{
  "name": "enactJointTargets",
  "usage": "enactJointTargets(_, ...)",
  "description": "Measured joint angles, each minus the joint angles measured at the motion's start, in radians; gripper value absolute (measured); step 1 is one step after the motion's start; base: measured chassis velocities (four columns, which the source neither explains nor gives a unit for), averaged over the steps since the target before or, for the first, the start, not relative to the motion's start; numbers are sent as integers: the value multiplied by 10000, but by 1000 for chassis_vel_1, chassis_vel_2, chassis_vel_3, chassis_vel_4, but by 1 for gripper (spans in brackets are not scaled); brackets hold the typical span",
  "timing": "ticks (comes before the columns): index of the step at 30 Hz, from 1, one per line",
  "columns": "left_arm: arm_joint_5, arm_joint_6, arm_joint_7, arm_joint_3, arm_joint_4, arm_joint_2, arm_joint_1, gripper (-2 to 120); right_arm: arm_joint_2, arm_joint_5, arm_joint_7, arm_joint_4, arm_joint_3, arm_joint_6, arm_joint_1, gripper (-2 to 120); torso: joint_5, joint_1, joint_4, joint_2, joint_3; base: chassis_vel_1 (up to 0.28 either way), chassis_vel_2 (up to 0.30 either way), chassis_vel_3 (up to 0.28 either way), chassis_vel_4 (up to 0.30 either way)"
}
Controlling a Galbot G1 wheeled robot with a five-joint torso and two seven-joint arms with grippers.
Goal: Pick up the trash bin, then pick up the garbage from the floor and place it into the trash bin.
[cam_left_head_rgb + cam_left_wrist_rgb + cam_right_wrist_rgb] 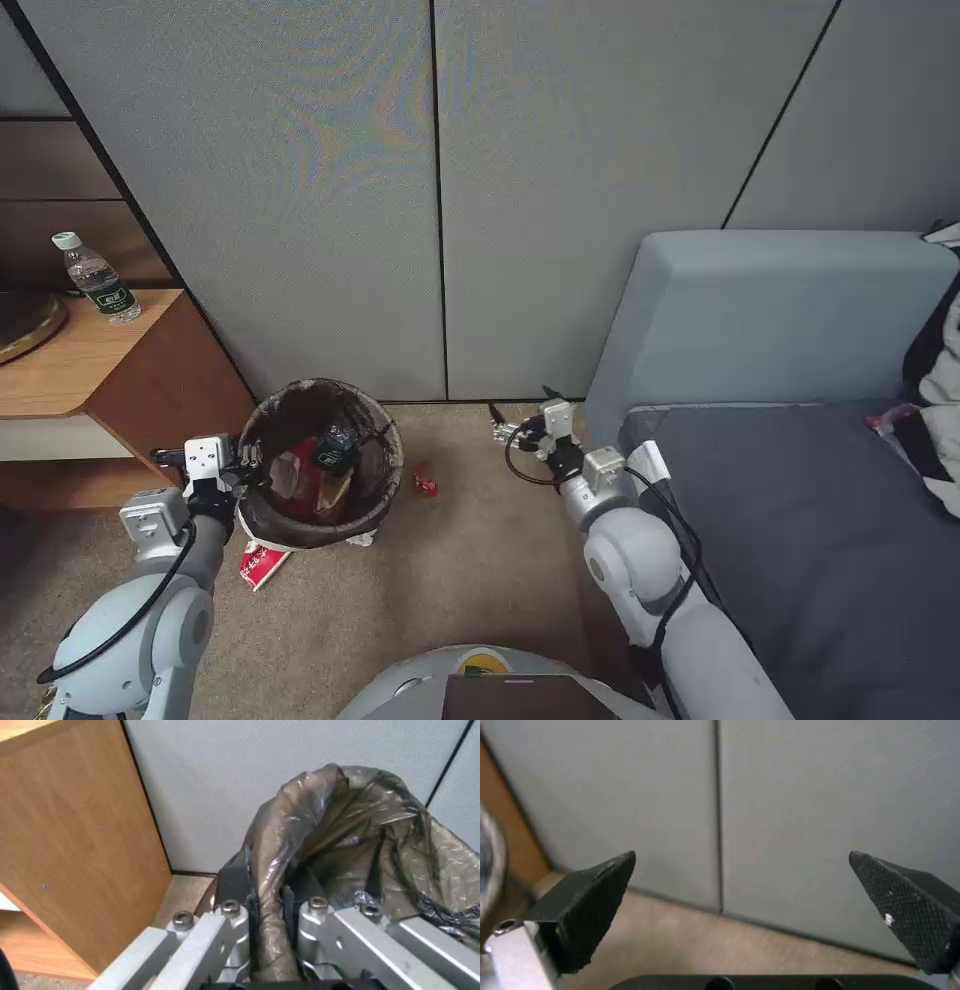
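One trash bin (320, 465) hangs above the carpet by the wooden cabinet (150, 390); the left wrist view shows the left gripper (267, 900) clamped on its bagged rim. Right gripper (740, 907) hangs spread apart. Two red garbage scraps lie outside: packet (262, 566), wrapper (425, 482).

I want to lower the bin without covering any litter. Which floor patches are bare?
Bare carpet lies between the red wrapper and the sofa, below the open right tool, reaching back toward the robot. It is crowded around the trash bin, gripped at its rim by the left tool: a red-and-white packet beneath, the cabinet alongside.
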Motion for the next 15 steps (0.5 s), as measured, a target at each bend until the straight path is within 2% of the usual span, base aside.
enactJointTargets(7,-65,33,2,-80,-79,-12,1,7,-325,279,-322,-950,-625,-514,1013,100,-1,0,-2,0,0,0,0,0,0)
enactJointTargets(13,-108,107,-19,-94,-206,-21,-5,7,-578,1010,-587,-2052,-1567,-1033,2135,100,-2,0,-2,0,0,0,0,0,0)
enactJointTargets(15,-123,141,-44,-91,-265,-23,-22,7,-633,1769,-613,-2487,-1998,-1417,2536,100,-1,0,-1,0,0,0,0,0,0)
